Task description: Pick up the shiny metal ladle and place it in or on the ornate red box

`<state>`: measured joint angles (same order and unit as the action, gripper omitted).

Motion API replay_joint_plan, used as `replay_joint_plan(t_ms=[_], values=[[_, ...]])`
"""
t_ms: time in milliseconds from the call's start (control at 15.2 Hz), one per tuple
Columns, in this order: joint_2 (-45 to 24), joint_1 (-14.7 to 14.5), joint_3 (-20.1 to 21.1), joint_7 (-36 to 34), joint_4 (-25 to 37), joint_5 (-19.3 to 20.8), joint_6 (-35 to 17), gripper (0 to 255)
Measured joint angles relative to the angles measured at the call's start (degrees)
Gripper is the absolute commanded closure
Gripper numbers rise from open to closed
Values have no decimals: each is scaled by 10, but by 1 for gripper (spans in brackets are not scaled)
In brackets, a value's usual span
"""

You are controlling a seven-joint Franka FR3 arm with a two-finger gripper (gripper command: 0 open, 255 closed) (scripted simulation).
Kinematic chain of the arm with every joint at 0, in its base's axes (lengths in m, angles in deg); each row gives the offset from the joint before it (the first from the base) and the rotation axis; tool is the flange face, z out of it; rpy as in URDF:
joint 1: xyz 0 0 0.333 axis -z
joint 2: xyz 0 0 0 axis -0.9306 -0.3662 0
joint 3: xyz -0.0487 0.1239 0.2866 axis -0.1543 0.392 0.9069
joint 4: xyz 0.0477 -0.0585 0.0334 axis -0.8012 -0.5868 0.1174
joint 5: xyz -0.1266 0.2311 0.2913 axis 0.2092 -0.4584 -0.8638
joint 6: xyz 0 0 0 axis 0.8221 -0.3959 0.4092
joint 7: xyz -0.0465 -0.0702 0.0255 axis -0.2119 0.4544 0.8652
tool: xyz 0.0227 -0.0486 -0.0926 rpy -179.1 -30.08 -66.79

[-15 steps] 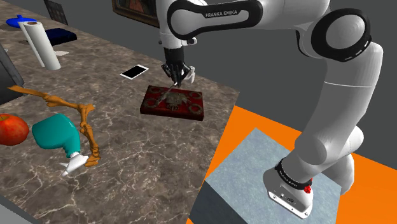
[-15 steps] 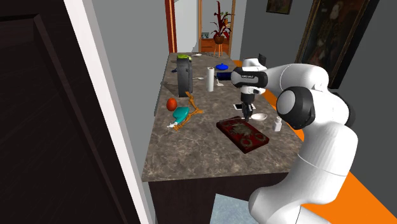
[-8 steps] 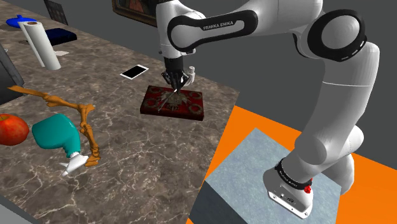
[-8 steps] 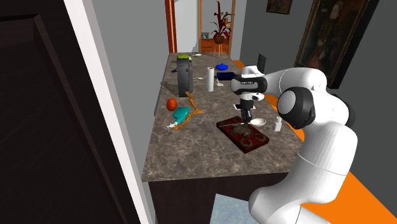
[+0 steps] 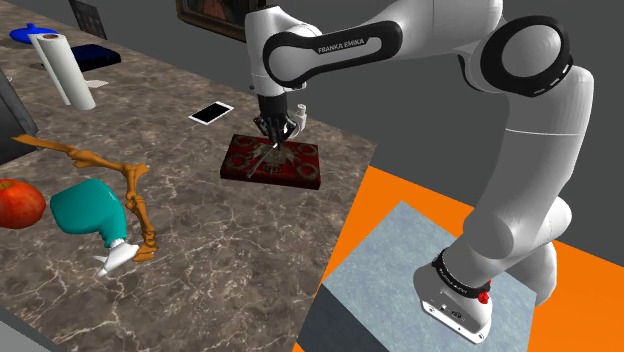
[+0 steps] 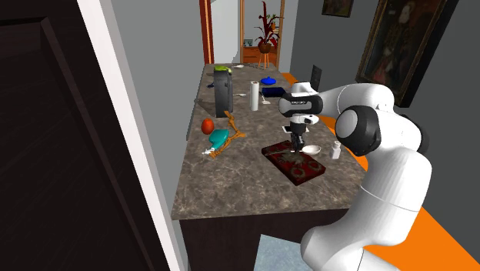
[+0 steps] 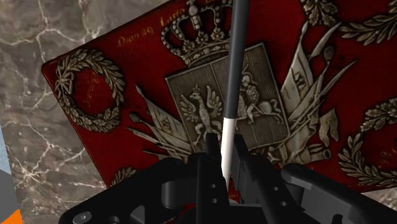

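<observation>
One pincer (image 7: 224,145) clamped on one ladle (image 7: 235,63), above one red box (image 7: 145,71)

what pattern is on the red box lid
Red box: silvery crowned crest with eagle, flags and wreaths; best in wrist view.

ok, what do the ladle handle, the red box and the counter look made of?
Ladle handle: smooth thin rod, grey turning white near the claw; possibly polished metal, not certain. Red box: deep red lid with silvery crest and wreaths; lacquer or tin, can't tell. Counter: brown with pale veins, looks like marble.
</observation>
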<state>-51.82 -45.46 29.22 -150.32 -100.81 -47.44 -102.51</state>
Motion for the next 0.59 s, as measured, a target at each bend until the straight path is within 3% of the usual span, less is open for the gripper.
replay_joint_plan(t_ms=[66, 594], values=[[0, 0, 0, 0, 0, 0, 0, 0], [4, -3, 3, 2, 17, -4, 19, 0]])
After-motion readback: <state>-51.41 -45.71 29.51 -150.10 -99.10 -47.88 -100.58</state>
